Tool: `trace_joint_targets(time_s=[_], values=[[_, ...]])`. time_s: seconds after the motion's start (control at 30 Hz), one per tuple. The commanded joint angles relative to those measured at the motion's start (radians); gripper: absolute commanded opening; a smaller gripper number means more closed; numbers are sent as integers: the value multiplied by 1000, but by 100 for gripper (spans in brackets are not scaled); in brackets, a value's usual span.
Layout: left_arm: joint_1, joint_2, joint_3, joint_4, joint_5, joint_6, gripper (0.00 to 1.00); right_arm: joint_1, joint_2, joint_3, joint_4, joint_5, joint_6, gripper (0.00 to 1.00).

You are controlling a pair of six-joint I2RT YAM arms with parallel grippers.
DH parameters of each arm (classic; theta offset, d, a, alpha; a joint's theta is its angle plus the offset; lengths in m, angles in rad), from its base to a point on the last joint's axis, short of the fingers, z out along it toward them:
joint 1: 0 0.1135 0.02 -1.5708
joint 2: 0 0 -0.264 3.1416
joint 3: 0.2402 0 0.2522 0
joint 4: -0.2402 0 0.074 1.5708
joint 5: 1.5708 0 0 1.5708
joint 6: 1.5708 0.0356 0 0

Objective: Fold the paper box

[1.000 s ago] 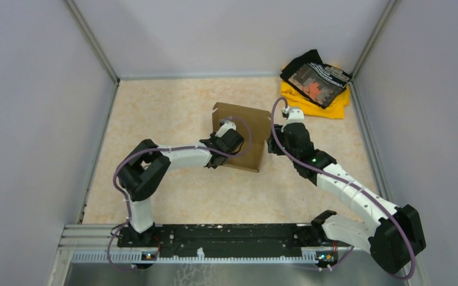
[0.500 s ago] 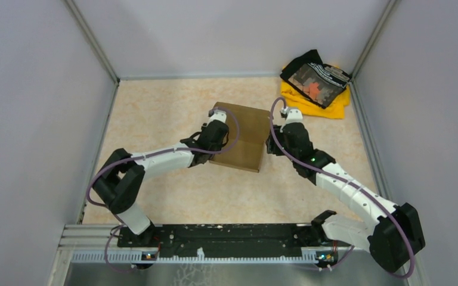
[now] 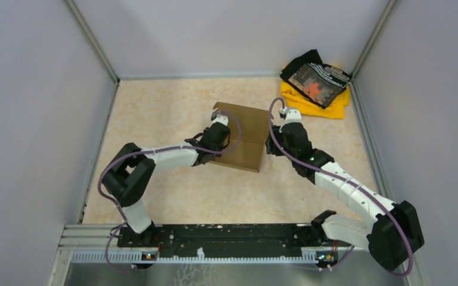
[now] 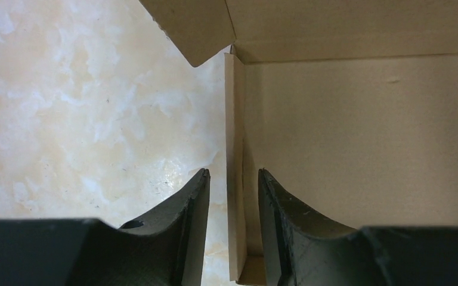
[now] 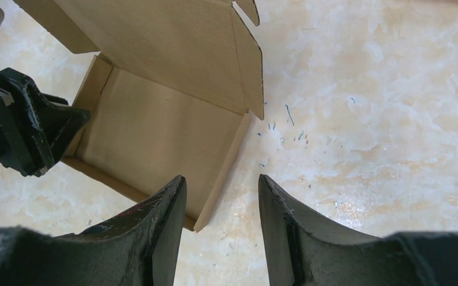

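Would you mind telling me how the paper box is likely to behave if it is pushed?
The paper box is probably light and may slide: empty, thin-walled. Its side wall looks stiff, but the lid flap would likely hinge at its crease.

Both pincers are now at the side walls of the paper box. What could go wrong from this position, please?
1. The left pincer straddles the thin left wall without gripping it; closing off-centre might crease it.
2. The right pincer is only beside the right wall, not around it, so a push may turn the paper box instead of folding it.
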Motion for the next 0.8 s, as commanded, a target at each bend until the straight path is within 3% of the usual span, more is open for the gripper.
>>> trace_joint_targets(time_s=[0.0, 0.77], values=[[1, 38, 31, 32, 2, 7, 41, -9, 4, 57, 51, -9, -17, 48], [19, 76, 40, 54, -21, 27, 33, -18, 6, 22, 75, -23, -20, 47]])
